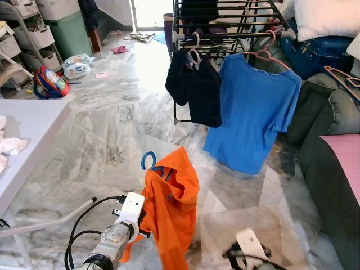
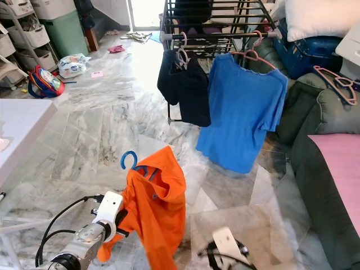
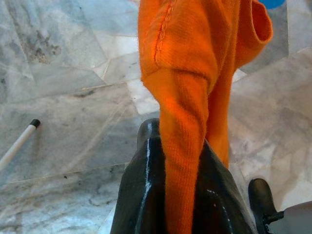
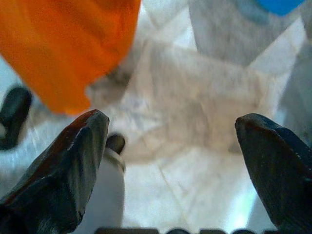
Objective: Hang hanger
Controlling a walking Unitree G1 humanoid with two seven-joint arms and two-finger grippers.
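Left tool (image 3: 183, 195), lower centre of the left wrist view, clamped on a fold of the orange shirt (image 1: 171, 205), which drapes from a blue hanger (image 1: 148, 161) so the hook stays free for the drying rack (image 1: 225, 25) at upper centre. The hanger lies just above the left tool, well short of the rack. Right tool (image 4: 170, 165) gapes wide, empty, low beside the shirt.

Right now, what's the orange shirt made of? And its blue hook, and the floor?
The orange shirt looks like soft knit cloth: the left wrist view shows fine ribs and a stitched seam. Its blue hanger hook seems smooth plastic, judging by the even colour. The floor looks like polished marble, grey-veined and shiny.
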